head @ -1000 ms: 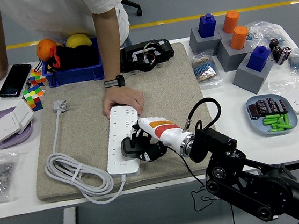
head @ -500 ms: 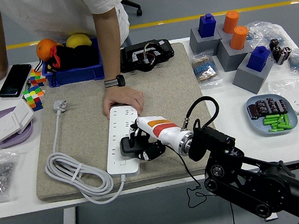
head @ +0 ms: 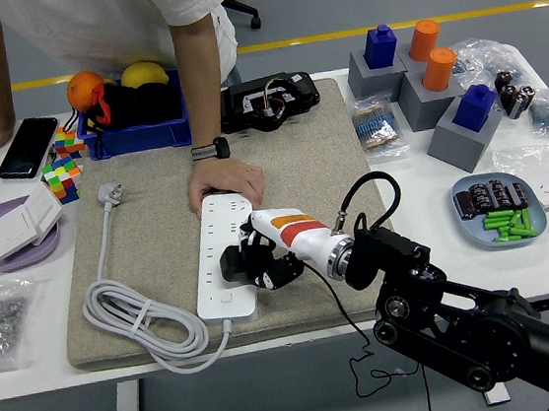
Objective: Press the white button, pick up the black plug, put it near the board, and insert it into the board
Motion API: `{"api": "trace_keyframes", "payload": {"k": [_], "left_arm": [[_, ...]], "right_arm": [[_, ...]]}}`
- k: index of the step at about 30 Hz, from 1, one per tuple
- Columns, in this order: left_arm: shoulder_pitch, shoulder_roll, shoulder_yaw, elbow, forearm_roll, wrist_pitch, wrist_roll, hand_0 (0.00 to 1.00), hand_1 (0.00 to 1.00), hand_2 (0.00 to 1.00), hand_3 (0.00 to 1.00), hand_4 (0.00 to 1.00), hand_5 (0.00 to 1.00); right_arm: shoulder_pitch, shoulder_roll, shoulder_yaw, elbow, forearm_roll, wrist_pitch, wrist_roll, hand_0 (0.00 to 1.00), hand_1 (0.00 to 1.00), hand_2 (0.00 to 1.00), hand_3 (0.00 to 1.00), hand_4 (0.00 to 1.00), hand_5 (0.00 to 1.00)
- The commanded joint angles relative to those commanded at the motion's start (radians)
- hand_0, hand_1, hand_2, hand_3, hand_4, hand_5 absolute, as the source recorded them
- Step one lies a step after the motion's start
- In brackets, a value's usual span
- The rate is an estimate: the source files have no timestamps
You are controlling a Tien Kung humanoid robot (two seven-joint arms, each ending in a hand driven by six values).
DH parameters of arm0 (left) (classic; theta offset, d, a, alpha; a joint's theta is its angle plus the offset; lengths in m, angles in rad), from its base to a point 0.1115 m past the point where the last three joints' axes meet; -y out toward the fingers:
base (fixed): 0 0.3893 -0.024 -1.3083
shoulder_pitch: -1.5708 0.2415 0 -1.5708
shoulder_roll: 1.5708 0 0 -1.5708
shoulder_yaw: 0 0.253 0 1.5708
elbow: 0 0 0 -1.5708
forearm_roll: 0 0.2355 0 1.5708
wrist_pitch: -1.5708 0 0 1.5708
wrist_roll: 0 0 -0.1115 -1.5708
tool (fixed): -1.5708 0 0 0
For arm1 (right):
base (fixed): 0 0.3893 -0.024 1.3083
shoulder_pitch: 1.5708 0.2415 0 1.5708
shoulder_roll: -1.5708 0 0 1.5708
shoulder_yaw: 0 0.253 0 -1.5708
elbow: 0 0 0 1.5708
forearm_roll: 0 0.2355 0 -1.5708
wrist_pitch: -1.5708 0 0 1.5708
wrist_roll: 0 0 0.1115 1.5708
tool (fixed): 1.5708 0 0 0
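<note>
**Plug held over the strip, insertion not yet done**

Nearest you, your right hand (head: 261, 262) has its fingers curled around the black plug (head: 237, 264), holding it over the near end of the white power strip (head: 223, 256) on the beige mat (head: 148, 230). You appear to be at the last step: I judge the plug picked up and brought to the board, but it doesn't look seated. Whether the white button (head: 224, 296) was pressed, you can't tell. Farther back, a person's hand (head: 224, 183) steadies the strip's far end.
</note>
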Motion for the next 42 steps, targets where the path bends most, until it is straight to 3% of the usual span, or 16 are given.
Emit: {"api": "trace_keyframes", "payload": {"k": [42], "left_arm": [[-0.003, -0.005, -0.008, 0.000, -0.009, 0.005, -0.003, 0.649, 0.638, 0.631, 0.675, 0.505, 0.115]], "right_arm": [[-0.018, 0.000, 0.019, 0.009, -0.010, 0.021, -0.001, 0.423, 0.451, 0.514, 0.540, 0.789, 0.002]]}}
